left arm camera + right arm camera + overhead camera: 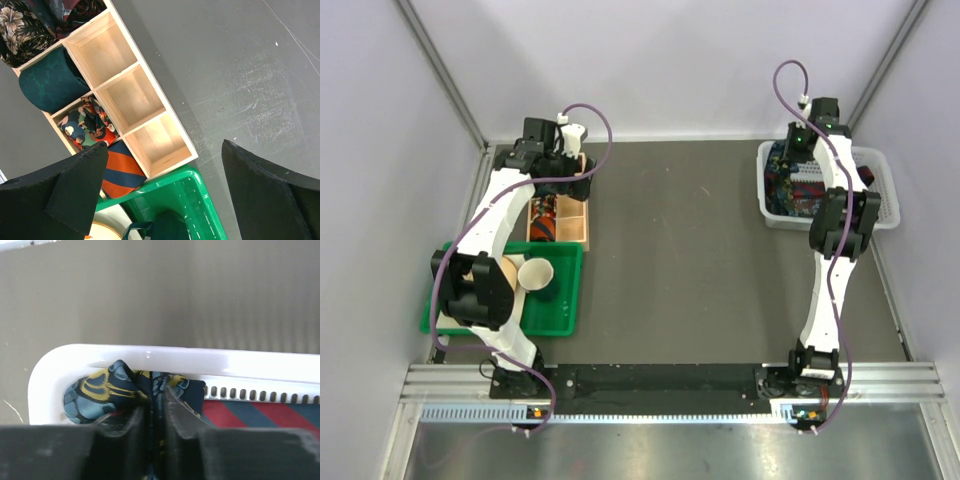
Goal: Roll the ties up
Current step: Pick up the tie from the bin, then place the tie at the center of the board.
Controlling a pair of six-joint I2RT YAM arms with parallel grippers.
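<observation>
My right gripper (156, 405) is inside the white basket (880, 170) at the back right and is shut on a navy tie with blue and yellow print (107, 387). A red and blue striped tie (250, 412) lies beside it in the basket. My left gripper (165, 195) is open and empty above the wooden compartment box (130, 95). Rolled ties sit in the box's left column: a dark floral one (20, 25), a dark teal one (50, 82), a multicoloured floral one (87, 122) and an orange and navy striped one (120, 172). The box's right column holds only a dark tie, in its far compartment.
A green tray (560, 315) at the near left holds a paper cup (535, 275) and a dark item (172, 227). The wooden box (582, 215) stands just behind the tray. Grey walls enclose the dark table (690, 260).
</observation>
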